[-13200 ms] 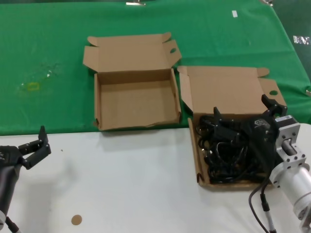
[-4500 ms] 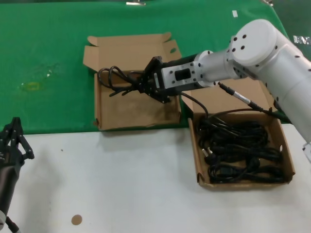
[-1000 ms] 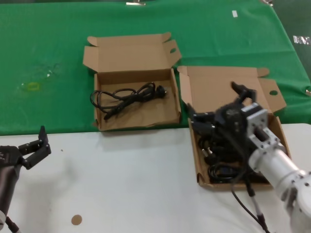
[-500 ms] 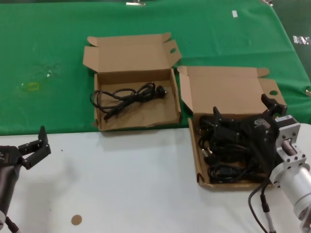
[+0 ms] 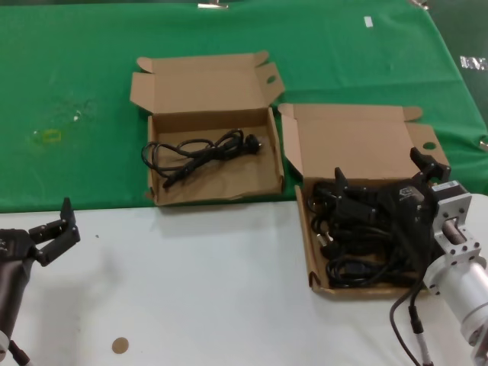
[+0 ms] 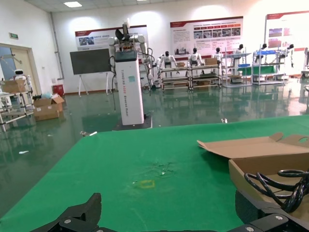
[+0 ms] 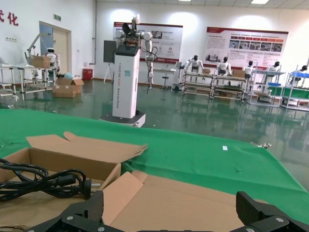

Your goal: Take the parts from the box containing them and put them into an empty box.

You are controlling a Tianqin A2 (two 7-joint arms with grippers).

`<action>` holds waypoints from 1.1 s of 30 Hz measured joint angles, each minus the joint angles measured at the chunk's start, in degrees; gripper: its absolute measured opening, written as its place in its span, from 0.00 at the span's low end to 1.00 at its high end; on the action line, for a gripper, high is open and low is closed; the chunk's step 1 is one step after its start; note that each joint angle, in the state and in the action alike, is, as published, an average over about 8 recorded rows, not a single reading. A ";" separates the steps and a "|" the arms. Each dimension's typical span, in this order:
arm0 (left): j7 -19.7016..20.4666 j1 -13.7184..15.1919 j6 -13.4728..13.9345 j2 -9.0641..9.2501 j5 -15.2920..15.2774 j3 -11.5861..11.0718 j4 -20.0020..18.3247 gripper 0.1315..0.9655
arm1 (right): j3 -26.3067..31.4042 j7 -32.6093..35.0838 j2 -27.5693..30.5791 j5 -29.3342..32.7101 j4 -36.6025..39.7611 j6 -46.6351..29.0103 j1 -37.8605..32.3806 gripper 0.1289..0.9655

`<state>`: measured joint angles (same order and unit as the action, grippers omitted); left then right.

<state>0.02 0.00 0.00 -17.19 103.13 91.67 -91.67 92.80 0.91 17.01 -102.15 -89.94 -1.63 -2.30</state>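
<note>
The right box [image 5: 309,252], with a straight front rim, holds a tangle of several black power cords [image 5: 358,263]. My right gripper [image 5: 380,169] hovers over the back of this box, open with nothing between its fingers. In the right wrist view the right gripper [image 7: 171,208] faces the box's brown lid [image 7: 193,198]. The left box [image 5: 152,164], with a ragged front rim, holds one looped cord [image 5: 200,150], which also shows as a cord [image 7: 46,184] in the right wrist view. My left gripper [image 5: 52,229] is parked open at the table's front left.
The right box straddles the edge between the green cloth [image 5: 91,69] and the white tabletop [image 5: 213,282]. A small brown disc [image 5: 120,345] lies near the front edge. A yellowish mark [image 5: 49,136] stains the cloth at the far left.
Over the last second my right gripper has held still over the right box. The left arm has not moved.
</note>
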 joint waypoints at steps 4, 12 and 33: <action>0.00 0.00 0.00 0.00 0.00 0.00 0.00 1.00 | 0.00 0.00 0.00 0.00 0.00 0.00 0.00 1.00; -0.01 0.00 0.00 0.00 0.00 0.00 0.00 1.00 | 0.00 0.00 0.00 0.00 0.00 0.00 0.00 1.00; -0.02 0.00 0.00 0.00 0.00 0.00 0.00 1.00 | 0.00 0.00 0.00 0.00 0.00 0.00 0.00 1.00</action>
<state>0.00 0.00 0.00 -17.19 103.13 91.67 -91.67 92.80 0.91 17.01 -102.15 -89.94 -1.63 -2.30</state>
